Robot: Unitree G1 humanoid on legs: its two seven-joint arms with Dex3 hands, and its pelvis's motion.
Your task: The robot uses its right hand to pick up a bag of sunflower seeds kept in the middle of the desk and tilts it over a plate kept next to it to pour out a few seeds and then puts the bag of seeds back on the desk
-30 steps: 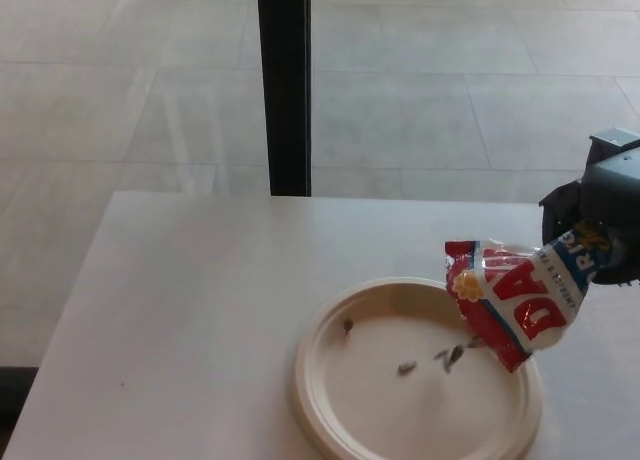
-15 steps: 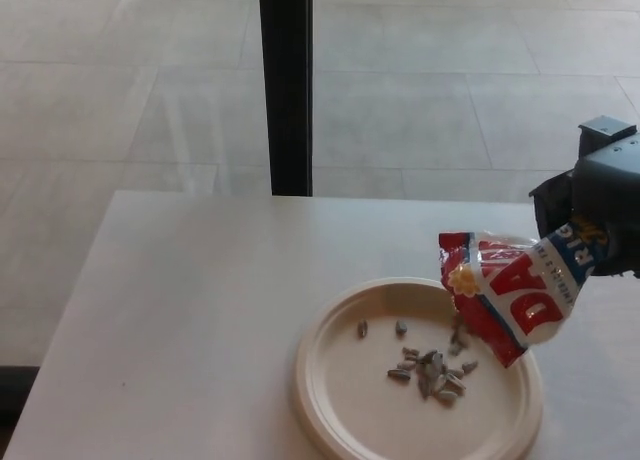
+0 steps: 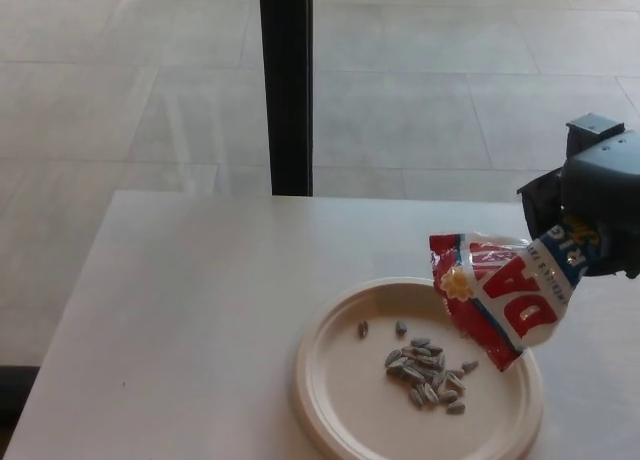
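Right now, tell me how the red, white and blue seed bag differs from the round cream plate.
The red, white and blue seed bag is held tilted above the desk by the right hand; the round cream plate lies flat on the white desk. The bag is crinkled and printed; the plate is smooth and plain. The bag's mouth points down over the plate, which bears a small pile of seeds.

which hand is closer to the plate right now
Right. The right hand holds the seed bag tilted over the plate; the left hand is out of view.
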